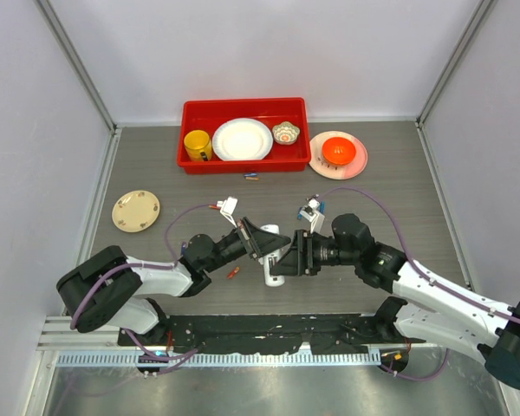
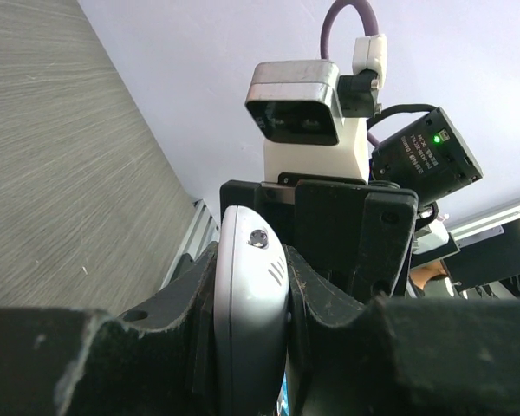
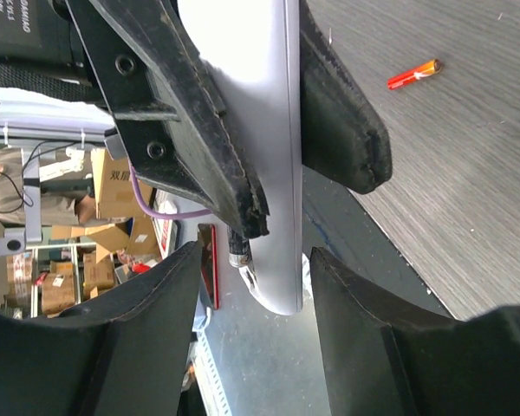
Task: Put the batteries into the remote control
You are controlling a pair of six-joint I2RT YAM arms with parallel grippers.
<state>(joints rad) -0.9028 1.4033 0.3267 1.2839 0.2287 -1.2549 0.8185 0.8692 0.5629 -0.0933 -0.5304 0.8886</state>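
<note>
Centrally, just below the middle of the top view, the left gripper (image 1: 262, 245) and the right gripper (image 1: 289, 258) meet nose to nose above the gray table (image 1: 147, 165). The remote control (image 1: 275, 264) is held off the table between them.

The left gripper is pinching the remote control. In the left wrist view its 2 dark fingers (image 2: 178, 325) press on both broad faces of the white body at the lower middle of the frame. The right arm's camera faces back from the upper middle.

In the right wrist view the remote control runs from the top center down to mid-frame, clamped high up by the left gripper. Its rounded end hangs between the right gripper's 2 fingers (image 3: 147, 329) at the bottom. Those fingers stand spread: a clear gap shows on the left of the white end and only a thin one on the right, where I cannot tell whether pad and plastic touch.

1 red-orange battery (image 3: 413, 74) lies on the table at the upper right of that view. In the top view it sits just below and left of the left gripper.

More batteries (image 1: 251, 177), too small to count, lie just under the red bin (image 1: 243, 107) at the upper middle. The bin holds a yellow mug (image 1: 197, 144), a white plate (image 1: 242, 139) and a small bowl (image 1: 286, 132). A tan plate (image 1: 136, 211) rests at the left.
</note>
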